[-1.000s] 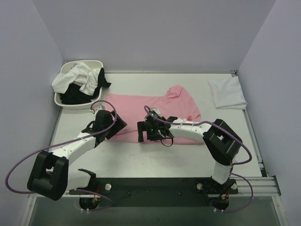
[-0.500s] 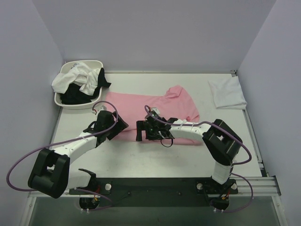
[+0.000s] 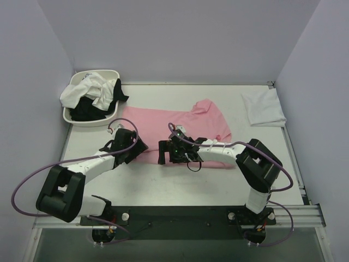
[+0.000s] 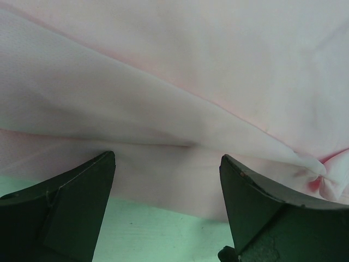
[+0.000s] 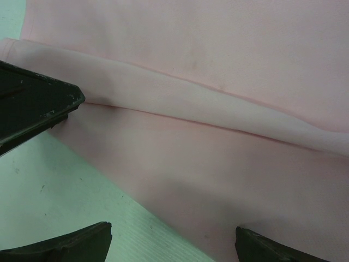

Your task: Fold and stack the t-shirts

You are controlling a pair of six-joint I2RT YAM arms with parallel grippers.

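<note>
A light pink t-shirt [image 3: 182,124] lies spread flat across the middle of the table. Its near hem has a long fold ridge, which shows in the left wrist view [image 4: 191,82] and the right wrist view [image 5: 218,136]. My left gripper [image 3: 140,146] [image 4: 167,158] is open, low at the hem's left end, with the hem edge between its fingers [image 4: 82,202]. My right gripper [image 3: 163,152] [image 5: 173,229] is open over the same hem a little to the right, holding nothing. White [image 3: 87,89] and black [image 3: 86,112] t-shirts are heaped in the basin. A folded white t-shirt [image 3: 263,107] lies at the far right.
The white oval basin [image 3: 103,72] stands at the back left corner. Grey walls close in the left, back and right sides. A black finger of the left gripper [image 5: 32,103] juts into the right wrist view, close by. Bare table [image 4: 136,229] lies just before the hem.
My left gripper has come down a little at the shirt's near hem. The right gripper has barely shifted. Both stay open.
</note>
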